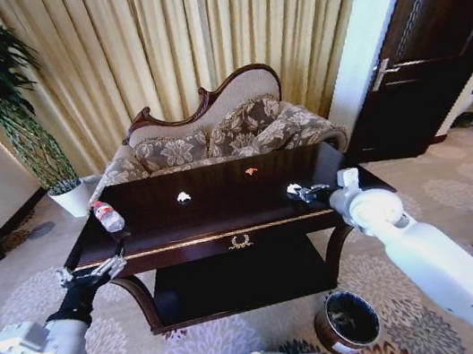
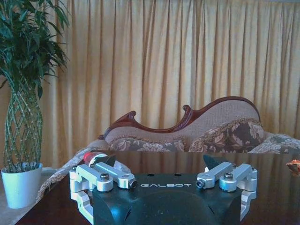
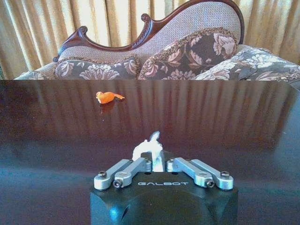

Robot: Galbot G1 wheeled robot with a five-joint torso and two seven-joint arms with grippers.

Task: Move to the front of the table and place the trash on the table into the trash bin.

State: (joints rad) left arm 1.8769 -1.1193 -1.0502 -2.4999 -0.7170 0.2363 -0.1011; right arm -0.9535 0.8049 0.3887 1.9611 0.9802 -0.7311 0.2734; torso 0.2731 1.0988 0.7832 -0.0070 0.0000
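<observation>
Soft, warm daylight comes thru the curtains behind the sofa, bright w/o harsh glare. The glossy tabletop mirrors the curtain folds as pale streaks, esp. in the right wrist view. Shelf under it sits in deep shadow. Head view bends strongly at the edges, w/ door and walls leaning. Left wrist view is hazy, w/ a yellow-green tint; plant backlit, dark.
</observation>
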